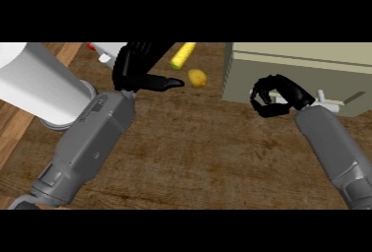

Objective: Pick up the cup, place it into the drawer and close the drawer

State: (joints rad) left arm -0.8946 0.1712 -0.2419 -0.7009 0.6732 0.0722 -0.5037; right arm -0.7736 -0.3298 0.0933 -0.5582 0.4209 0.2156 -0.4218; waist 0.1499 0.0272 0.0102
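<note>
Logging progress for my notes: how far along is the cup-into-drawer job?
Apparently late. No cup is visible on the counter. The right hand, fingers curled, is at the drawer unit, whose front looks nearly flush. The left hand rests open near a potato. Left: confirming the drawer's closure.

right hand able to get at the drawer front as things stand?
Probably yes. The right hand, fingers curled, sits against the drawer unit front with nothing between them. Whether the drawer is open or shut isn't clear here.

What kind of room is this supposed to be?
Probably a kitchen: a wooden counter carries a beige drawer unit, with a yellow corn cob and a potato lying beside it.
</note>
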